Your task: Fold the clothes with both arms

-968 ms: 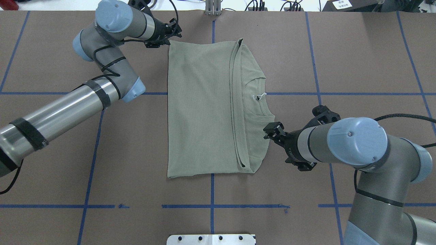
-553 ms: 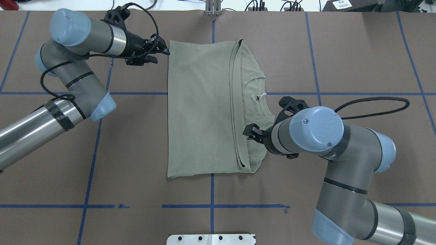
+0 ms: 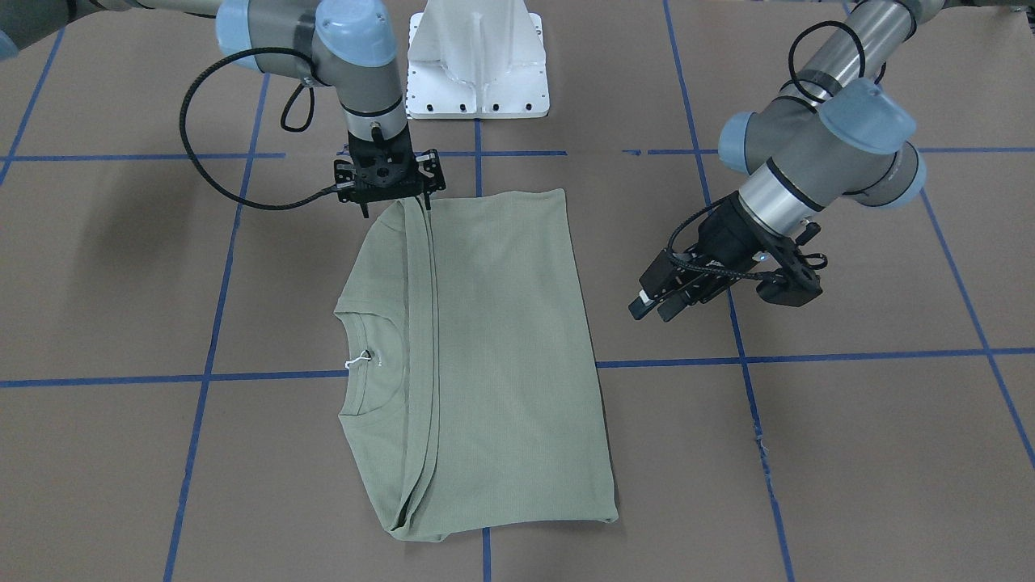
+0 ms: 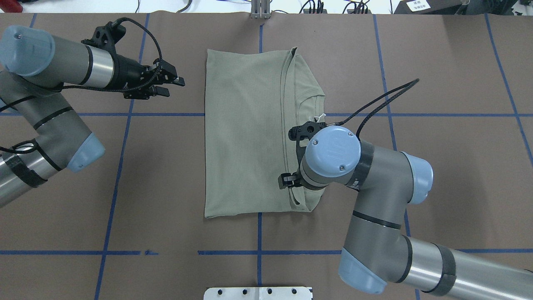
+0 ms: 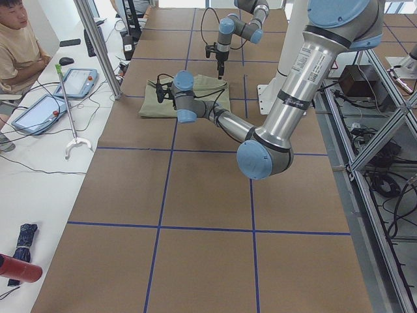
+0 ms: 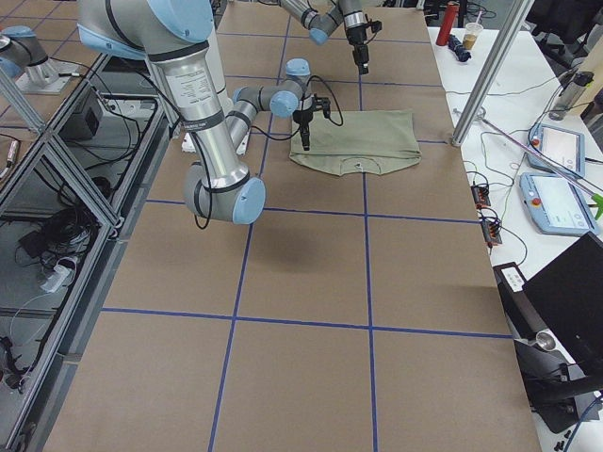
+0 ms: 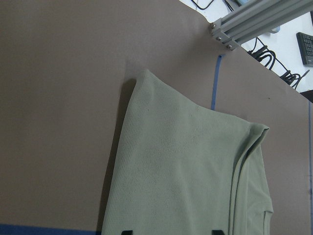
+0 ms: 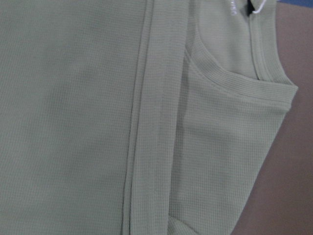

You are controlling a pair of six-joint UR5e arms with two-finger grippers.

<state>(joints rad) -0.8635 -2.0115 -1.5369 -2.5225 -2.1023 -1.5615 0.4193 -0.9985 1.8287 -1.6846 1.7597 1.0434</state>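
Observation:
The sage-green shirt (image 4: pixel 245 133) lies flat, folded into a rectangle, with its ribbed neckline and white tag string (image 4: pixel 319 118) on the right side. My left gripper (image 4: pixel 173 86) is open and empty over bare table, left of the shirt's far left corner; it also shows in the front view (image 3: pixel 649 309). My right gripper (image 3: pixel 396 206) points straight down, open, over the shirt's near edge at the folded band. In the overhead view it is mostly hidden under its wrist (image 4: pixel 333 148). The right wrist view shows the fold and neckline (image 8: pixel 234 78) close up.
The brown table cover (image 4: pixel 437 187) has blue tape grid lines. The white pedestal base (image 3: pixel 477 65) stands at the robot's side of the table. An operator (image 5: pixel 16 39) sits beyond the far edge beside tablets and an aluminium post (image 5: pixel 98 49).
My left gripper has drawn back left from the shirt's far left corner. My right arm has swung in from the right and now hangs over the shirt's near right part.

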